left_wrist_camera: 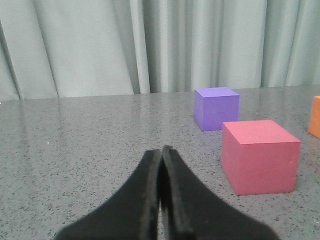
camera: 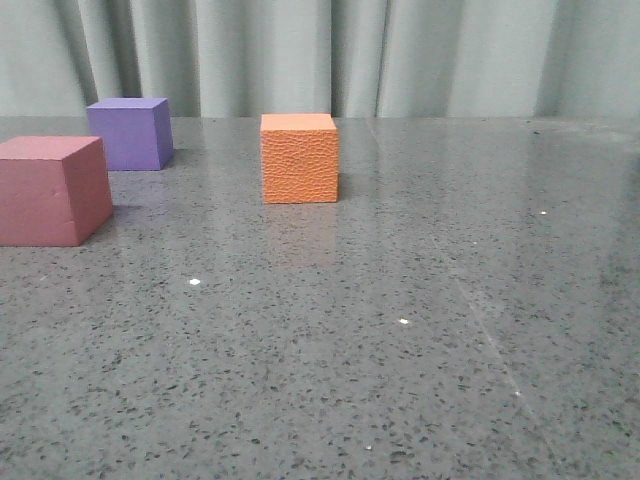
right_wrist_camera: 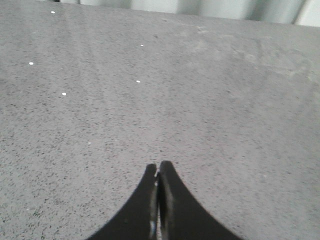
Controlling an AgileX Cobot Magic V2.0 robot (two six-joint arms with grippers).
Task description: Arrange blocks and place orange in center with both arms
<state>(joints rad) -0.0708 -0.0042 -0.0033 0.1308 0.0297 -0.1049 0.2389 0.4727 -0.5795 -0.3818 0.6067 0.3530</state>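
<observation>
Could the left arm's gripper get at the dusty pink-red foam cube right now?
Probably yes. In the left wrist view nothing stands between the left gripper and the dusty pink-red foam cube, though its fingers are shut and must open first. The purple foam cube sits behind it, apart.

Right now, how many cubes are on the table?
3. The orange cube stands mid-table; the purple cube sits far left near the curtain; the pink-red cube is nearest, at the left edge, partly cropped. None appears hidden.
</observation>
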